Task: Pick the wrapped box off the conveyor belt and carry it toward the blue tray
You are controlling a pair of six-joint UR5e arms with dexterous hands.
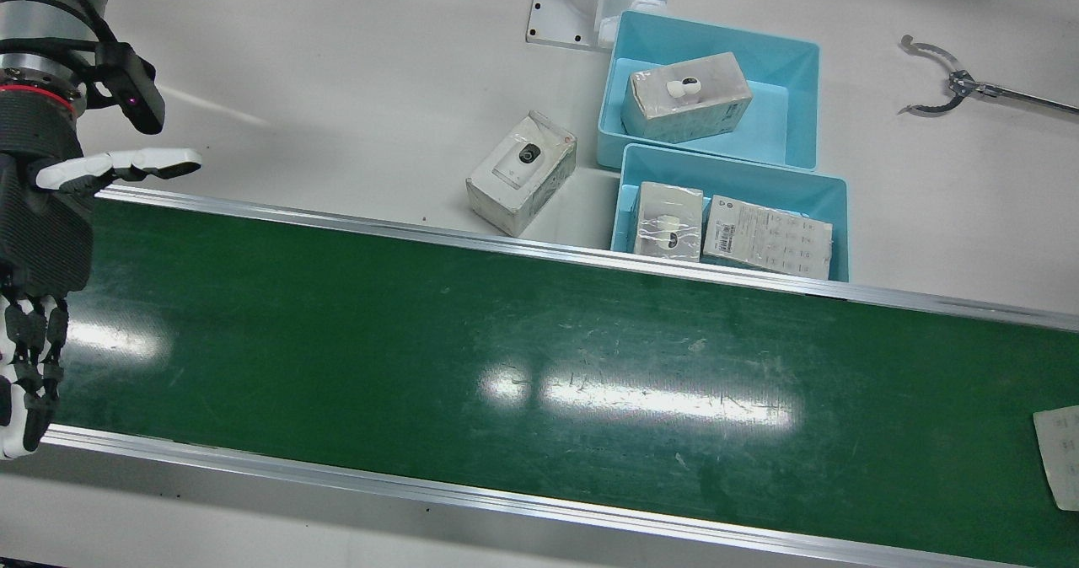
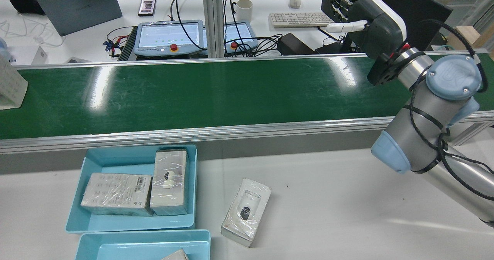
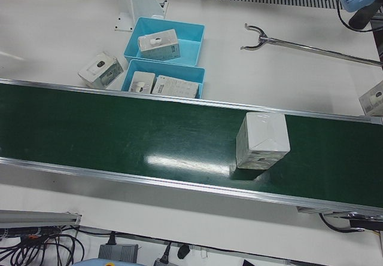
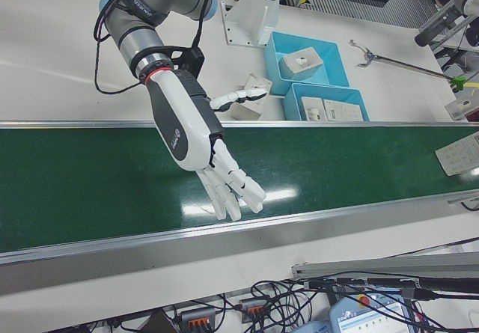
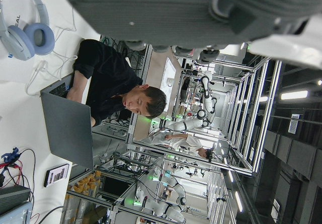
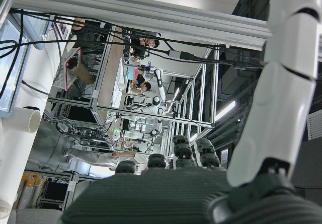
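1. While the wrapped box (image 3: 262, 140) stands upright on the green belt (image 3: 119, 134), untouched, the right hand (image 4: 202, 150) hovers over the belt's other end, fingers spread, empty.
2. Two blue trays (image 1: 784, 88) sit on the worktop (image 1: 337, 71) beside the belt.
3. The left hand's (image 5: 201, 12) state cannot be told.

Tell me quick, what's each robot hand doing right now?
Right robot hand: open, holding nothing, over the belt.
Left robot hand: only the palm, fingertips and thumb show, cannot be told.

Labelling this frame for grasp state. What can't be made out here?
- Left hand: the dark palm, fingertips and white thumb show at its own view's top; no other view shows it, so its state is unknown.
- White wrapped box on the green belt: whole only in the left-front view; cut by the frame edge in the front view and rear view.
- Printed label on the wrapped box in the blue tray: too small.
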